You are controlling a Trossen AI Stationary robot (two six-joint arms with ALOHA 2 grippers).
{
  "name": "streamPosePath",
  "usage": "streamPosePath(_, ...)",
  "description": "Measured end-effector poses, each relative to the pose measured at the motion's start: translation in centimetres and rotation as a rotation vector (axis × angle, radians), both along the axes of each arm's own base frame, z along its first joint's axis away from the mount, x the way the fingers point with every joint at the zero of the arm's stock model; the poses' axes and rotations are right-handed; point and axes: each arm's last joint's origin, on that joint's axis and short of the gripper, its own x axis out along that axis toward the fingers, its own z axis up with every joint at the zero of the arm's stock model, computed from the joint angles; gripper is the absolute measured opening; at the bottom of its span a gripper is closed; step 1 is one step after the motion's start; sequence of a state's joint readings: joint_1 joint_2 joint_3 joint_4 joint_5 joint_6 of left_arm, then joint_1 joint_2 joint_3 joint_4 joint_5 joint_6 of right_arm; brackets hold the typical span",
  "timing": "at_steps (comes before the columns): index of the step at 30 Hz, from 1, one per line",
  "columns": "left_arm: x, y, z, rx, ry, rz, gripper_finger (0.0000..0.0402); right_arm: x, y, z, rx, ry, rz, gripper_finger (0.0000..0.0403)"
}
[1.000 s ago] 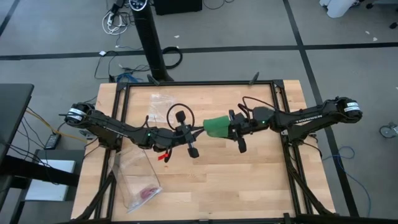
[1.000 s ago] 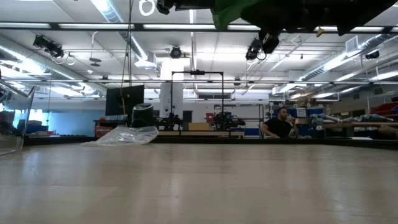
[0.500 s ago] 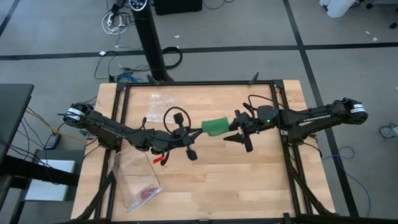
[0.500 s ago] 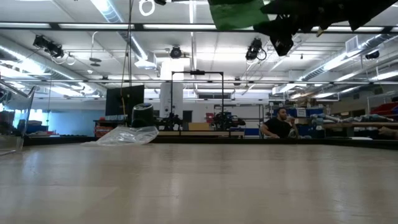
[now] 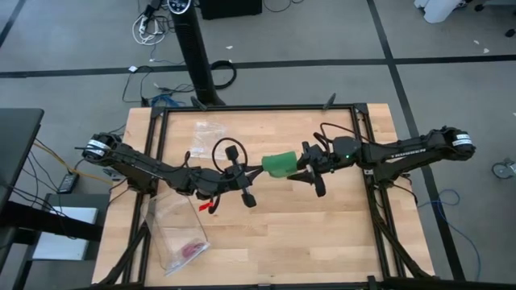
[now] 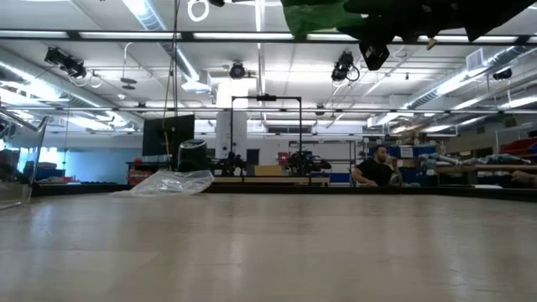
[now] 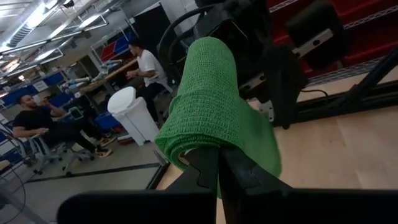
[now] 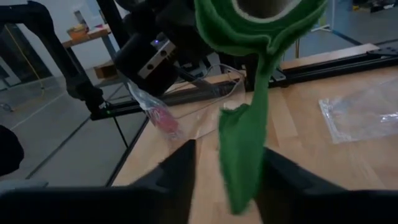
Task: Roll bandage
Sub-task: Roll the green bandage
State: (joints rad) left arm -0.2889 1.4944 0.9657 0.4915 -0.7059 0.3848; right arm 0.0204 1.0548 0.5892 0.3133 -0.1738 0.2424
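1. From above, my left gripper [image 5: 251, 172] sits near the middle of the table [image 5: 339, 234], clamped on one end of the bandage [image 5: 280, 164]. The green roll is held in the air, its long axis running from nine o'clock at my left fingers toward three o'clock, tipped slightly up toward two. My right gripper [image 5: 310, 171] is at the roll's three o'clock end, fingers apart and closed on nothing.

2. Also from above, a clear bag [image 5: 179, 229] with a small pink item [image 5: 190, 248] lies at seven o'clock from the roll, and a second clear bag [image 5: 208, 131] at ten o'clock.

3. From table height, the bandage [image 6: 323, 17] hangs at twelve o'clock, well above the tabletop, among my dark arms. A crumpled bag [image 6: 172, 182] lies far back at nine o'clock.

4. My left wrist camera shows the bandage [image 7: 208, 102] pinched between my shut fingers [image 7: 205, 171], the cylinder pointing straight away from them.

5. My right wrist camera looks at the roll [image 8: 261, 25] end-on, a loose tail [image 8: 242, 149] dangling between my parted fingers [image 8: 177, 168]; I can't tell if it touches them.
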Motion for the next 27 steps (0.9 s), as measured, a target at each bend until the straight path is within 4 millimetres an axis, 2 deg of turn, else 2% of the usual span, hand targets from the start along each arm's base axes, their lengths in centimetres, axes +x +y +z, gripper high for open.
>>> streamPosePath(3, 0.0, 0.1, 0.1, 0.006, -0.002, 0.018, 0.0003, 0.0, 0.0, 0.0, -0.002, 0.003, 0.001, 0.0046)
streamPosePath(5, -0.1, 0.1, 0.0, 0.022, 0.008, 0.045, 0.0003, 0.0, 0.2, 0.0, -0.019, -0.003, 0.010, 0.0013)
streamPosePath(15, -0.1, 0.3, -0.9, 0.037, 0.087, 0.107, 0.0003, 0.0, 0.8, 0.7, -0.020, -0.082, 0.046, 0.0005)
streamPosePath(27, 1.3, 0.0, -3.1, 0.052, 0.120, 0.111, 0.0003, 0.1, 0.7, 1.3, 0.036, -0.129, 0.021, 0.0007)
